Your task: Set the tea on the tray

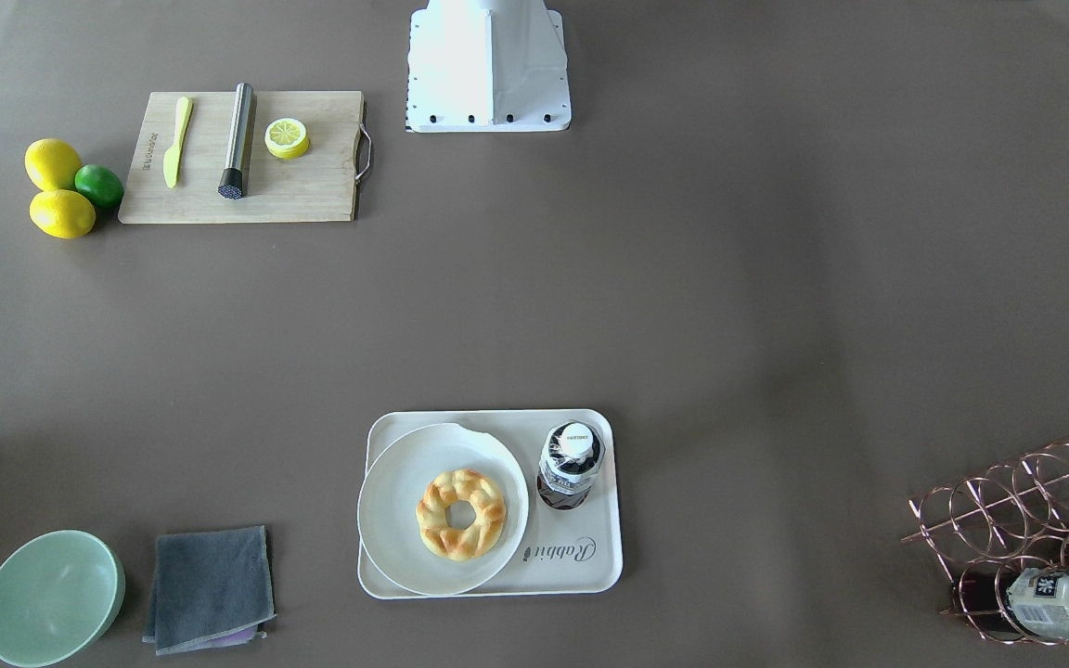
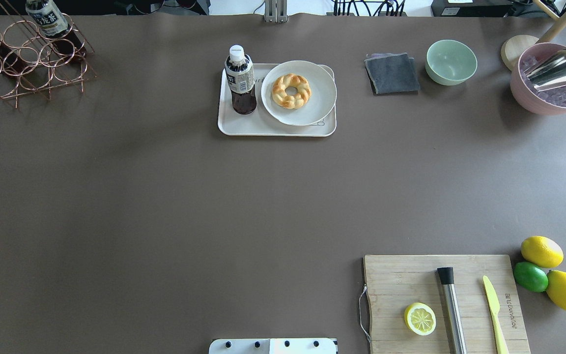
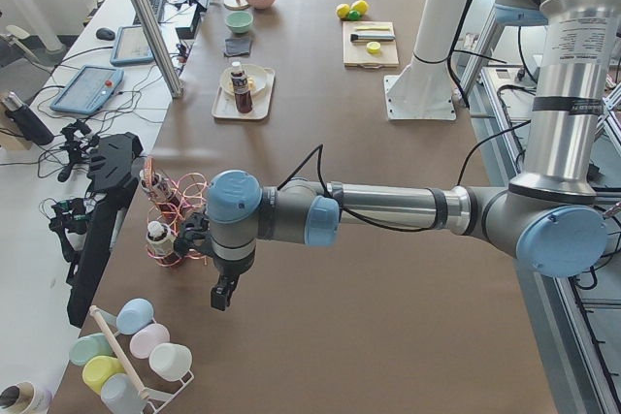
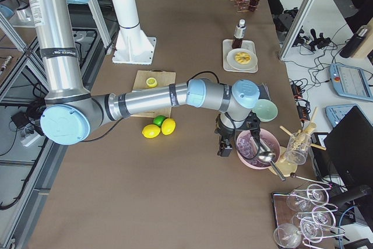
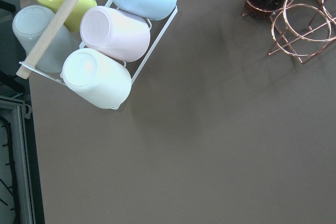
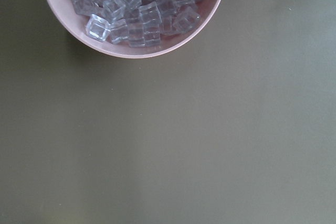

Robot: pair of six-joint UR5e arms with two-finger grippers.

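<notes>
- The tea [image 1: 570,464] stands upright on the tray [image 1: 581,575], white cap up. It is in the tray's half toward the robot's left, just beside a round white plate [image 1: 395,520].
- That plate lies on the same tray and carries 1 braided bread ring [image 1: 461,513].
- The tray rests on the brown surface [image 2: 165,196], on the side far from the robot's base [image 2: 273,345].
- The left fingers [image 3: 223,295] hang over bare surface, well apart from the tray, between a copper wire rack [image 3: 179,239] and a stand of pastel mugs [image 5: 113,40]. Only a side view shows them, so I cannot tell whether they are spread or pressed together.
- The right fingers [image 4: 223,147] hang just beside a pink bowl [image 6: 157,50] of ice cubes [image 6: 136,24] with a metal scoop [image 2: 558,69] in it. Again I cannot tell their state.
- The wire rack holds 2 similar bottles [image 2: 49,17].
- A wooden board [image 1: 312,186] bears 1 lemon half [image 1: 287,137], 1 steel rod [image 1: 238,139] and 1 yellow knife [image 1: 177,141].
- 2 lemons [image 1: 52,163] and 1 lime [image 1: 99,185] lie beside the board.
</notes>
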